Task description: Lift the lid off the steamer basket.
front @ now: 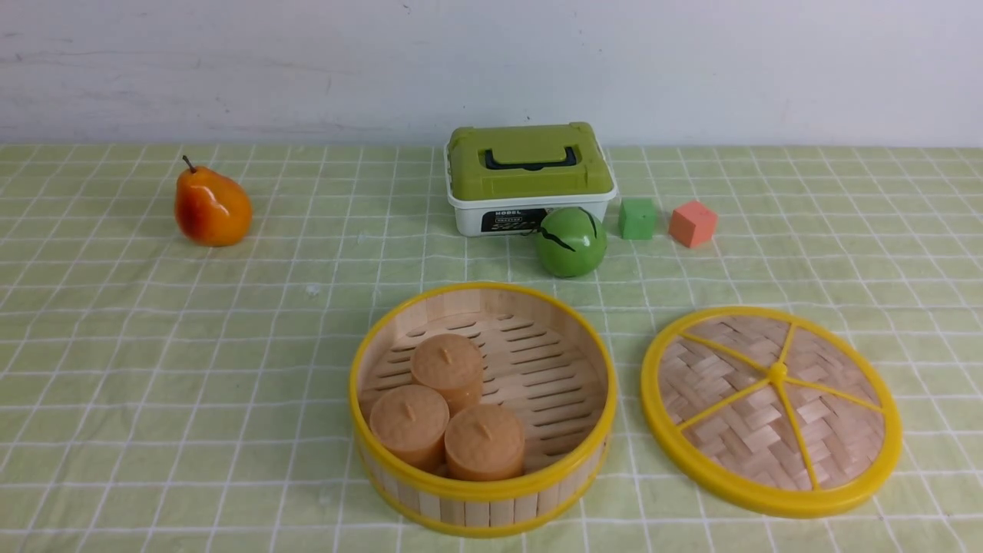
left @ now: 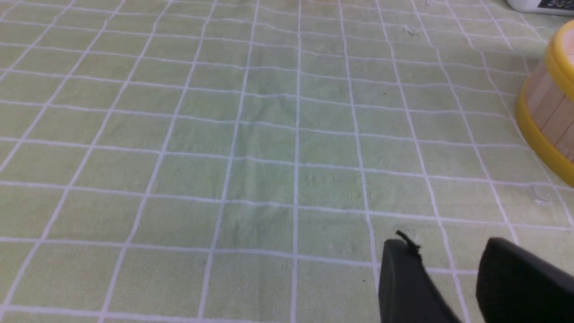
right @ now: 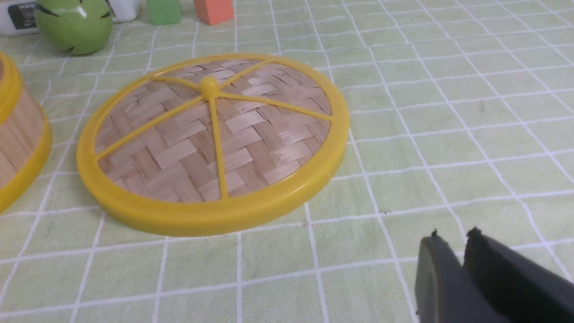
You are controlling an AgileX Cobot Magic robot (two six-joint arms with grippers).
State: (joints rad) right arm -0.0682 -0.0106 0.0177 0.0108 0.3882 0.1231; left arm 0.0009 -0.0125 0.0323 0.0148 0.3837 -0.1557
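Note:
The steamer basket (front: 482,491) stands uncovered at the front centre of the table, with three orange cylinders (front: 448,367) inside it. The lid (front: 770,408) lies flat on the cloth just to the basket's right, apart from it, knob up. In the right wrist view the lid (right: 210,139) rests some way ahead of my right gripper (right: 453,237), whose fingers are nearly together with only a sliver between the tips and nothing in them. My left gripper (left: 448,244) hovers over bare cloth, fingers apart and empty, with the basket's wall (left: 549,103) off to one side. Neither gripper shows in the front view.
Behind the basket stand a white box with an olive-green lid (front: 530,177), a green ball (front: 570,242), a green cube (front: 637,219) and an orange cube (front: 693,223). An orange pear (front: 212,207) lies at the far left. A green checked cloth (front: 192,346) covers the table.

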